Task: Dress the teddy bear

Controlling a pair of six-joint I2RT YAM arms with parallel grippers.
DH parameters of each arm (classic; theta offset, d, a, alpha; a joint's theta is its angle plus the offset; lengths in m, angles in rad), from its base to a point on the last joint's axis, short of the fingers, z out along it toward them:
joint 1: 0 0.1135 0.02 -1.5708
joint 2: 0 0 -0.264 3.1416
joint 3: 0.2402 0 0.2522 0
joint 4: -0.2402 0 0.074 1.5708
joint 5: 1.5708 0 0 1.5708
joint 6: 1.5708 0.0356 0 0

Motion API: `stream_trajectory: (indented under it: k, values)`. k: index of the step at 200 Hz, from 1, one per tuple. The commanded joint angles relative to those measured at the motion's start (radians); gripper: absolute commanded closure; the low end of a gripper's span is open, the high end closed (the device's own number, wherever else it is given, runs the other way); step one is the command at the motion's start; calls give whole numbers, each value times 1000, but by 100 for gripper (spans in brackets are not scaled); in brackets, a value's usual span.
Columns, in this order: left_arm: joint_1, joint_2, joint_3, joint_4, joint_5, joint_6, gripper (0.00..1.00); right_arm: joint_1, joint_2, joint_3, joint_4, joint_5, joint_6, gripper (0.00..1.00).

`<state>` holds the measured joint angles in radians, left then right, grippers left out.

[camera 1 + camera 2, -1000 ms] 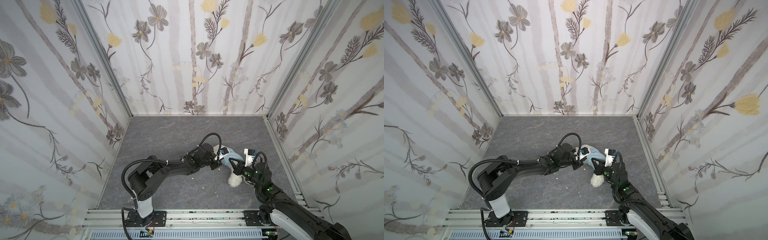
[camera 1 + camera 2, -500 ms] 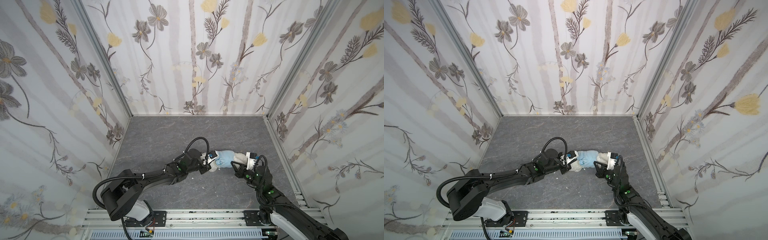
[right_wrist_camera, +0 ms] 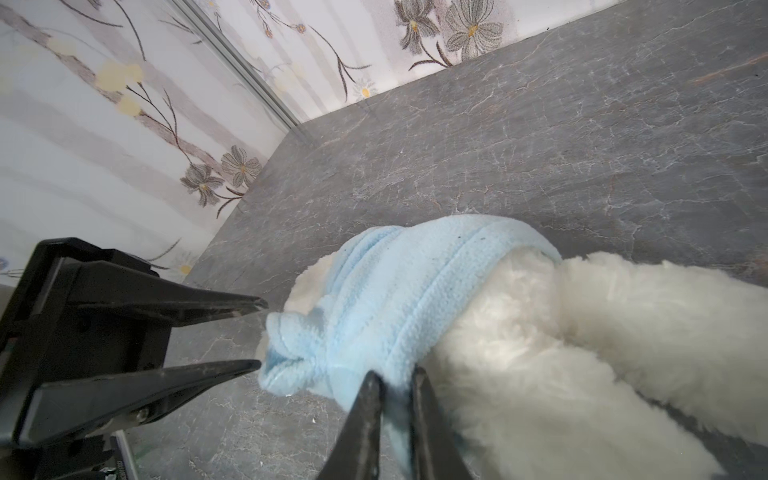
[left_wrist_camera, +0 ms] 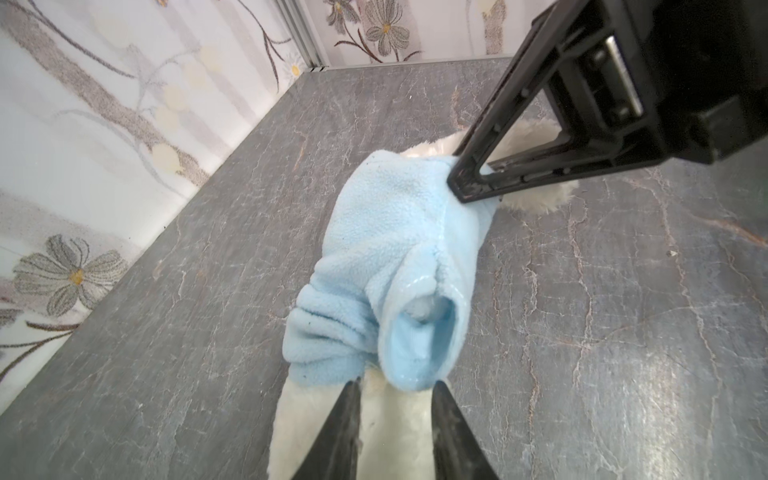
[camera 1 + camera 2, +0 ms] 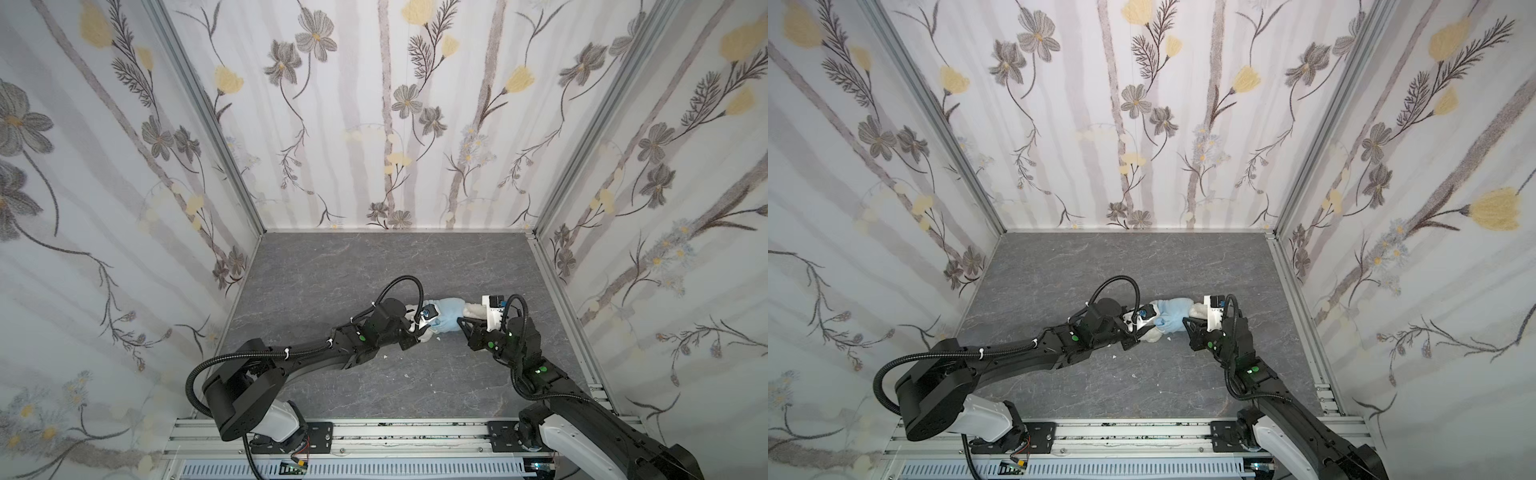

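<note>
The bear (image 3: 540, 332) in its hoodie (image 3: 395, 282) lies straight ahead of the right gripper (image 3: 395, 374) and blocks that way. The left gripper (image 3: 262, 332) stands at the sleeve end opposite. Beyond the bear and behind both grippers, the floor (image 3: 540, 124) lies bare up to the walls (image 3: 83, 145).

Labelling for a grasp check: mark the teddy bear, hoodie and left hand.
teddy bear (image 3: 540, 353): right wrist view, white fur below the hem.
hoodie (image 4: 395, 232): left wrist view, middle of the fleece.
left hand (image 3: 262, 334): right wrist view, midway between its fingertips.
</note>
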<state>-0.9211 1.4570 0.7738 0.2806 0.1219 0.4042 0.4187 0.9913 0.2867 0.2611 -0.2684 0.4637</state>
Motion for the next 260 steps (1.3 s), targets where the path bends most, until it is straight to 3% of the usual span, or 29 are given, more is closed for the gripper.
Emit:
stream_trajectory:
  k: [1,19,33,86,98,148,170,208,237,260]
  values:
    - [0,-30,1,-12,-17,-90,60,0,39,41,-62,47,-57,84]
    - [-4,-63,-20,-17,1,-69,53,-7,75,59,-47,60,-65,100]
    - [-24,-79,-28,-20,-9,-7,53,-14,93,65,-30,45,-62,100]
    - [-63,41,84,-11,-13,138,95,-19,101,71,-45,24,-69,100]
    - [-62,80,111,-11,-42,172,100,-20,95,68,-45,22,-68,100]
    - [-55,195,181,-27,-83,257,100,-21,89,55,-33,10,-65,100]
    - [-49,234,205,-47,-32,287,100,-20,99,54,-19,-1,-56,100]
    - [-29,291,264,-23,102,294,84,-18,116,41,43,-54,-3,100]
    - [6,335,301,12,131,267,86,-21,126,51,30,-64,-7,100]
    - [37,352,277,18,147,255,94,-30,83,85,-72,-9,-60,78]
